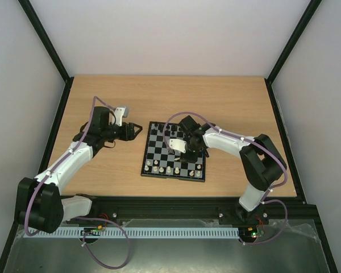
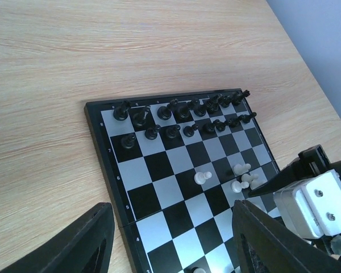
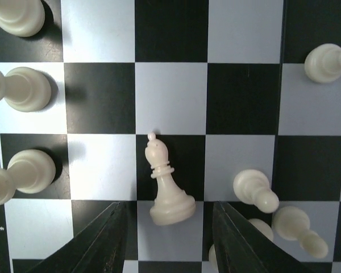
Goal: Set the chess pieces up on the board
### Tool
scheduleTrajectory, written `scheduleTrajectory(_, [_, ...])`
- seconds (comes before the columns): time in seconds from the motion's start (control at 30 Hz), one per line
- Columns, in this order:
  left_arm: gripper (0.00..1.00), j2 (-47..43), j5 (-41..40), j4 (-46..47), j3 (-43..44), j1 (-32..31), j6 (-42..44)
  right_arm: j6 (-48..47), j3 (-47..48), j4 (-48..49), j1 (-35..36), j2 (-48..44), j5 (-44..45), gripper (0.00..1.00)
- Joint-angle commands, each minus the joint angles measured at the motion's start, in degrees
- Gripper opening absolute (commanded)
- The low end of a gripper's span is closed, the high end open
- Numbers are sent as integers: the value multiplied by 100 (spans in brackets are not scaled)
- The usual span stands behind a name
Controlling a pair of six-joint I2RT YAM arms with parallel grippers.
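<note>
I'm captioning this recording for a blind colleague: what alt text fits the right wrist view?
A cream-white bishop lies on its side on the board inside the open right gripper, untouched. Other cream-white pieces sit along the left edge and cluster at lower right.

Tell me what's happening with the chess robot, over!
Left gripper open, empty, at the board edge. Right gripper open, straddling the white bishop lying on its side. Black pieces lined up in two rows. White pawns crowd beside the bishop.
</note>
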Motion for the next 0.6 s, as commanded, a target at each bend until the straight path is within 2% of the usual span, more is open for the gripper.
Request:
scheduleTrajectory(0.0, [60, 37, 129, 116, 31, 40, -10, 35, 201, -156, 99, 219, -53, 42])
scheduleTrajectory(0.27, [60, 4, 122, 90, 14, 36, 17, -6, 252, -348, 181, 458, 12, 40])
scheduleTrajectory(0.57, [60, 166, 225, 199, -14, 40, -122, 104, 72, -440, 181, 320, 104, 21])
